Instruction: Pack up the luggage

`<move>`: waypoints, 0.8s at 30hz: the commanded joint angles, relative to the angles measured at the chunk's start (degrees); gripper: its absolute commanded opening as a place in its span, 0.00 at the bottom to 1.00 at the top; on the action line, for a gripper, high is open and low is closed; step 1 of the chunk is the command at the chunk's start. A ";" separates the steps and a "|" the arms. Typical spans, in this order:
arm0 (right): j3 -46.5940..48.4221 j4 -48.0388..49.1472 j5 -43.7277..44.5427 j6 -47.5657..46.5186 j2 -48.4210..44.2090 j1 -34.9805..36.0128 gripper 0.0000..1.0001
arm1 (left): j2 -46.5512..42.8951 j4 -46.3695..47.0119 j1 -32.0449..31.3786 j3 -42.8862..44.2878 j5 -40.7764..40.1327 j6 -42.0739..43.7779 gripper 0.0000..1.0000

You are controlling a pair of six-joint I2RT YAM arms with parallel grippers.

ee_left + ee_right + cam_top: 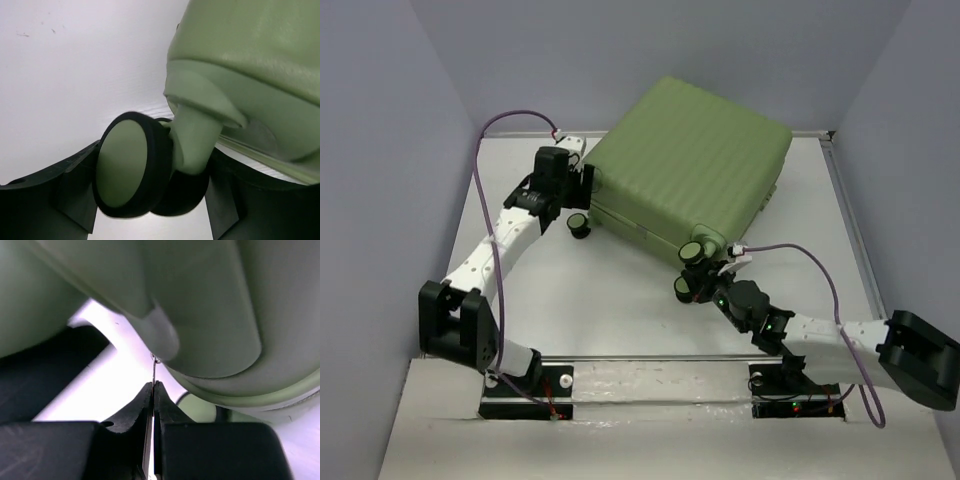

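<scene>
The luggage [690, 160] is a closed olive-green ribbed suitcase lying flat at the back of the table; it also fills the left wrist view [250, 60] and the right wrist view [210, 300]. My left gripper [582, 183] is at its left corner. Its fingers [75, 190] sit against both sides of a black-and-green double wheel [125, 165]. My right gripper [708, 278] is at the near corner, beside two wheels [691, 251]. In the right wrist view it [153, 386] is shut on a thin metal zipper pull [154, 367] hanging from the shell.
Another wheel [580, 225] stands out below the left gripper. Grey walls close in the white table [620, 310] on the left, back and right. A purple cable [820, 270] loops over the right arm.
</scene>
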 commanded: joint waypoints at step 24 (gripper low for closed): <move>2.19 -9.29 -9.14 2.97 -8.61 -9.92 0.07 | -24.23 27.09 -28.66 -22.49 38.19 -24.39 0.99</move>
